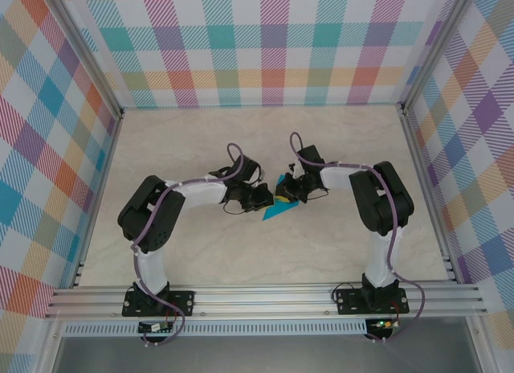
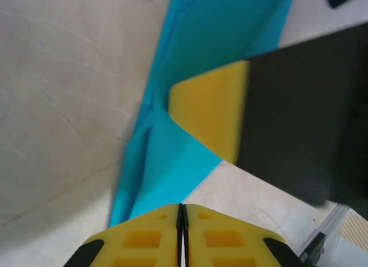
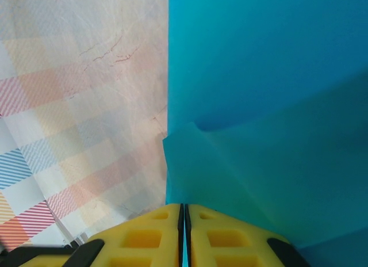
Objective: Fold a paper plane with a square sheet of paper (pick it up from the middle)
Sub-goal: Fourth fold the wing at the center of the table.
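Teal sheet of paper, partly folded, lies at the centre of the desk. There the right gripper is open just a crack at a raised flap; the left gripper is closing, can't tell if it pinches paper.

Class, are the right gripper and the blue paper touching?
Touching. The right wrist view shows the paper running into the right gripper, its jaws open just a crack.

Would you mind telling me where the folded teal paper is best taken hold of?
Pinch the folded teal paper by its pointed near end, coming in low from the near side: it lies almost flat, so probably only a protruding edge gives the jaws purchase.
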